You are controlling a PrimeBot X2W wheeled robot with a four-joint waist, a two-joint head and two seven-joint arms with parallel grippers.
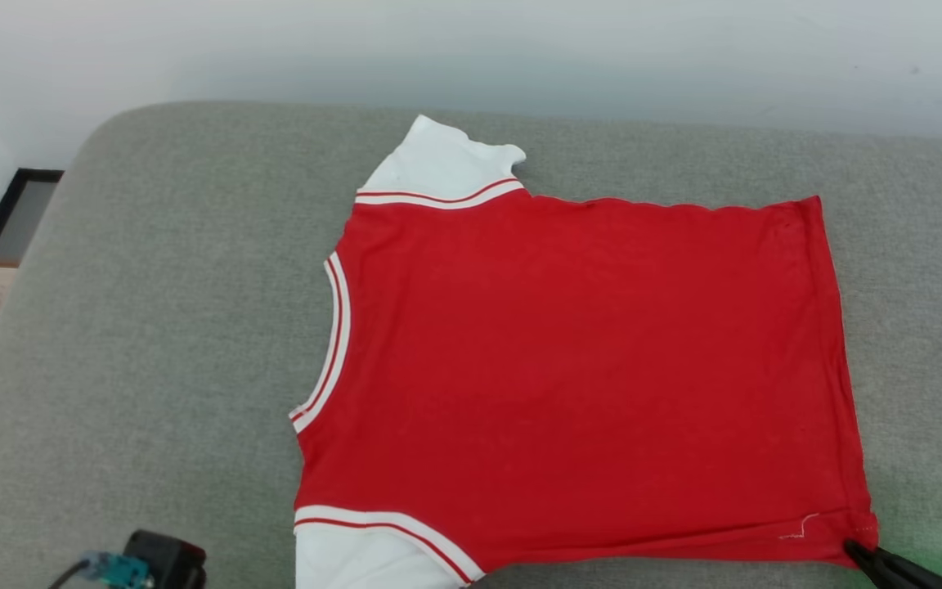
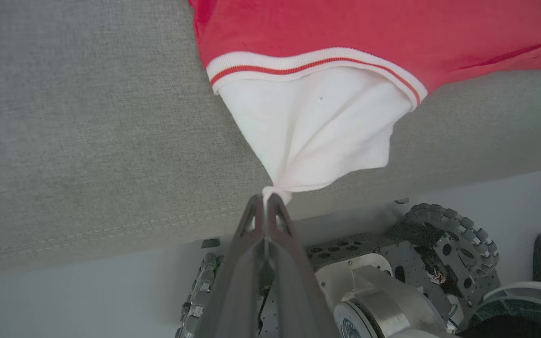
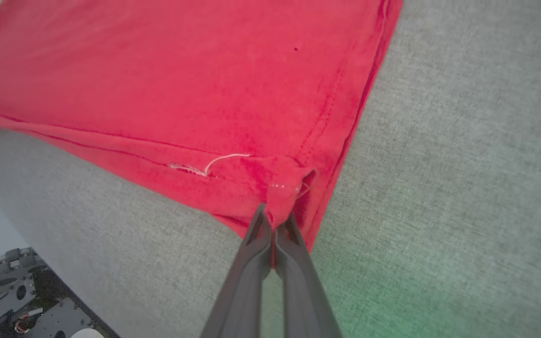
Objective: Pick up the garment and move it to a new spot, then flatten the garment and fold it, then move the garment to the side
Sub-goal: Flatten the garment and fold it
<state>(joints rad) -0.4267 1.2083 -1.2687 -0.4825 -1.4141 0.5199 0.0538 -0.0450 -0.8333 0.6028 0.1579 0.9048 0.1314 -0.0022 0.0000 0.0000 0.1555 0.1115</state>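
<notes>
The garment (image 1: 585, 368) lies flat across the grey worktop (image 1: 152, 327). The left hand (image 2: 266, 202) is clamped on the white sleeve tip (image 2: 277, 191) at 7 o'clock, and the right hand (image 3: 274, 220) on the hem corner (image 3: 289, 185) at 5 o'clock. Both bites look thin, so an uneven pull could slip one free and rumple the cloth.

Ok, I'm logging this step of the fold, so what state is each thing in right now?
garment: spread flat on the grey cushion, plain red side up.
near sleeve: pulled taut to a point toward the cushion's edge.
far sleeve: lying flat, its edge a little rumpled.
left pincer: shut on the near sleeve's tip.
right pincer: shut on the garment's near hem corner.
</notes>
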